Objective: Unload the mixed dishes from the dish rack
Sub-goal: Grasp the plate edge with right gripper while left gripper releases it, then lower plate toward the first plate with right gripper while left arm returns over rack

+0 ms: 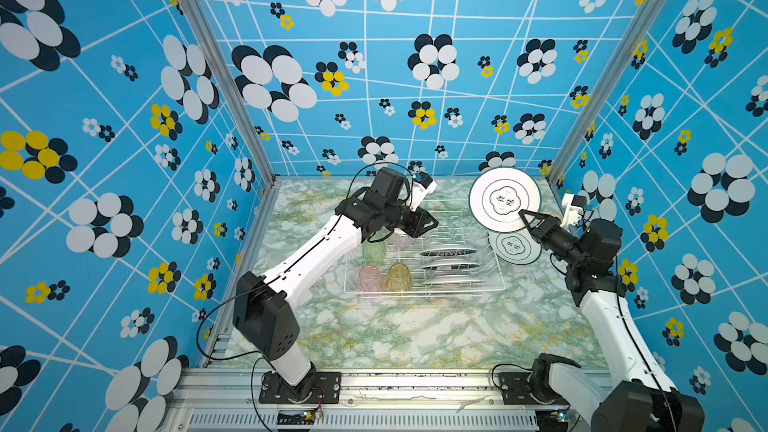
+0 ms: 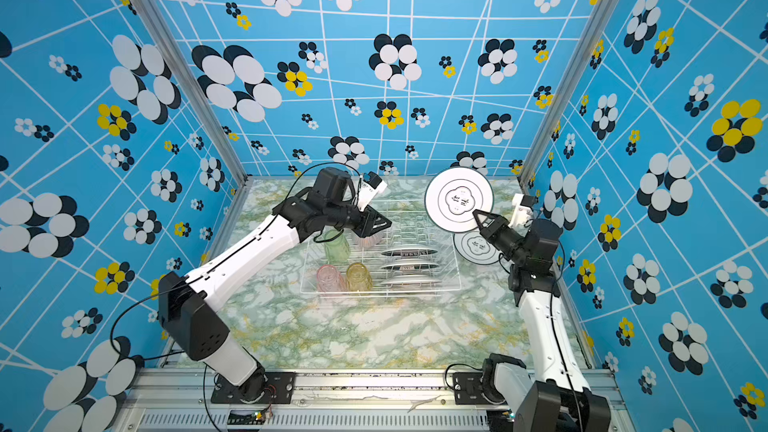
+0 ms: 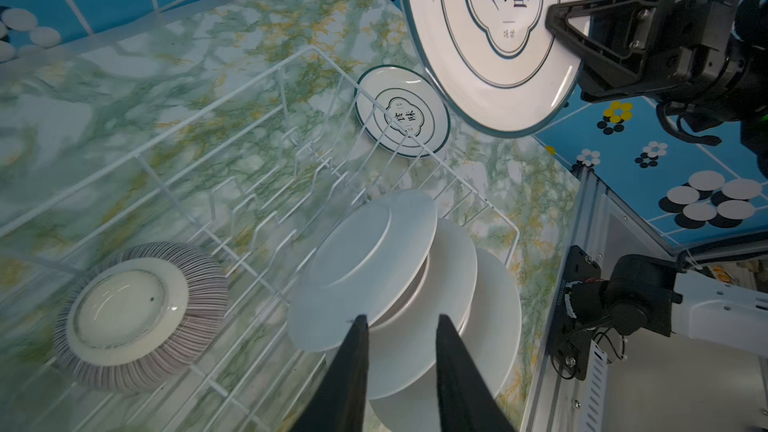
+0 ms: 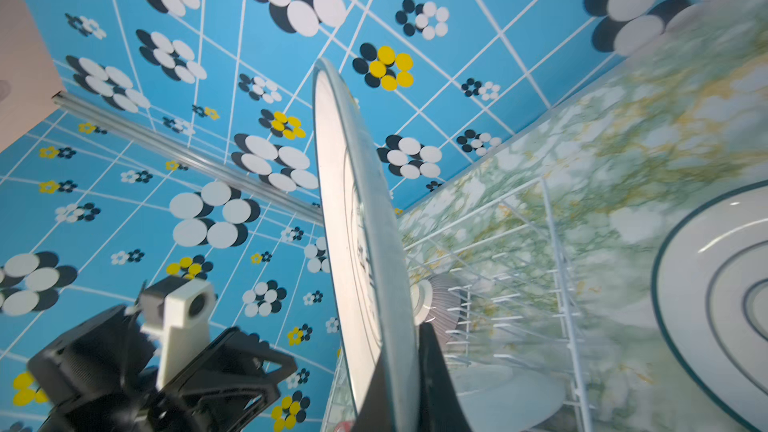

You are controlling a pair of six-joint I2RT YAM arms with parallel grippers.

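Top views, lifted plate: the right gripper (image 1: 524, 214) pinches the rim of the lifted plate (image 1: 505, 199), held face-on in the air by the far right corner of the dish rack (image 1: 424, 292).
Top views, unloaded: one set-down plate (image 1: 515, 247) lies flat on the table (image 1: 415, 326), just outside the rack's right end. It is the only dish clearly out.
Top views, left to do: three racked plates (image 2: 409, 266) on edge, the green tumbler (image 2: 336, 247), pink tumbler (image 2: 329, 278), amber tumbler (image 2: 359, 277) and ribbed bowl (image 2: 368, 241) all sit inside the rack.
Left wrist view, left gripper (image 3: 401, 347): jaws spread part way with nothing between them, hanging over the racked plates. The bowl lies upturned inside the rack.
Right wrist view, grip: jaws pressed onto both faces of the lifted plate, seen edge-on — clear of the rack wires.
Progress: early, I'd judge — most of the load remains.
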